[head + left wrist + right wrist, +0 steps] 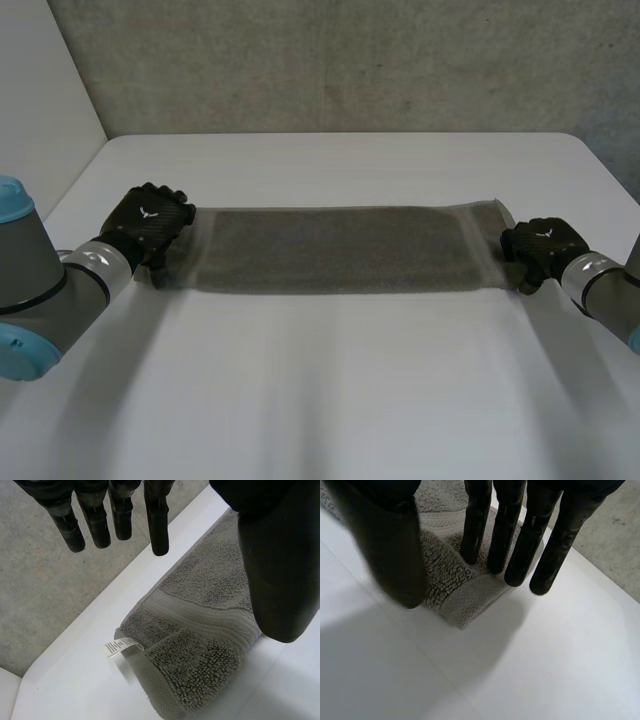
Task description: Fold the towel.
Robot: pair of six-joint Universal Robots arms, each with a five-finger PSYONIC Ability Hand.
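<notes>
A grey towel point(340, 250) lies flat as a long folded strip across the white table point(330, 400). My left hand point(150, 222) is at its left end. In the left wrist view that hand point(159, 525) hovers over the towel's end point(200, 630) with fingers straight and thumb apart, holding nothing. A white label point(122, 646) sticks out at the corner there. My right hand point(540, 245) is at the right end. In its wrist view the straight fingers point(515, 545) and thumb are closing on the towel's corner point(450, 585).
The table's far edge point(340, 135) runs below a concrete wall. A white wall stands past the table's left edge, close to the towel's end. Bare tabletop stretches in front of the towel.
</notes>
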